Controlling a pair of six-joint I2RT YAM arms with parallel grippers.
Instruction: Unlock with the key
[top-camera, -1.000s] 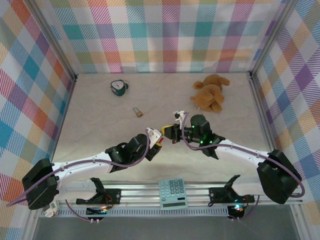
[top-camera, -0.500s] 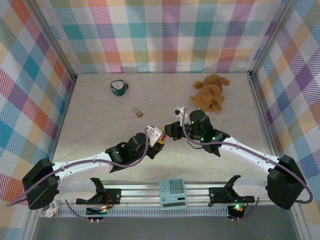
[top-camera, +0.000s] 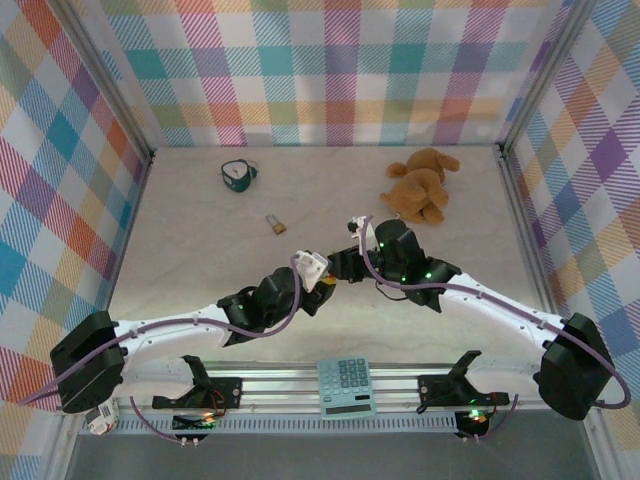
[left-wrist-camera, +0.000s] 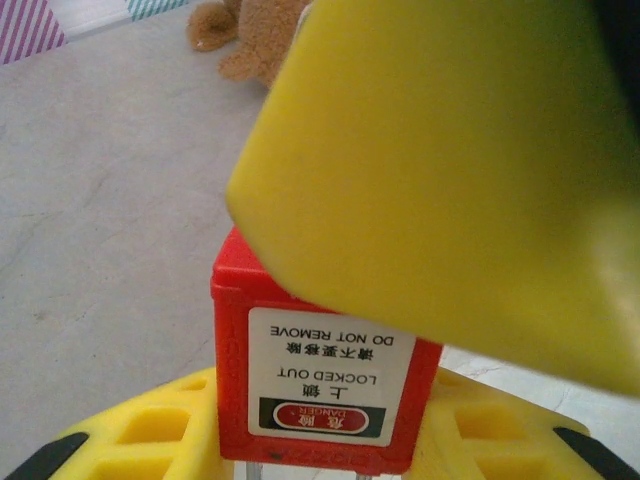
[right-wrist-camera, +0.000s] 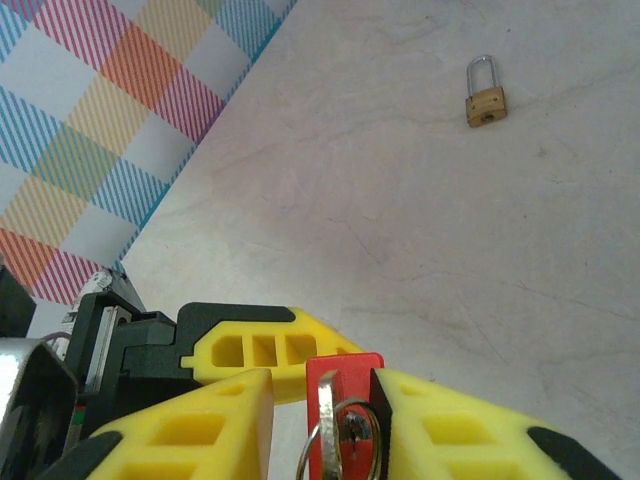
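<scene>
small ringed key (right-wrist-camera: 352, 437) in red padlock's (right-wrist-camera: 330, 385) keyway

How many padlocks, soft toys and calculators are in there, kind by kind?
Padlocks: 2 (red padlock, brass padlock)
Teddy bear: 1
Calculator: 1
Total: 4

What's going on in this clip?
The left gripper holds a red lockout padlock over the middle of the table. The right gripper is at its keyhole end, yellow fingers apart on either side of the keyway, where a metal ring hangs. The key's blade can't be made out. A small brass padlock lies apart, farther back.
</scene>
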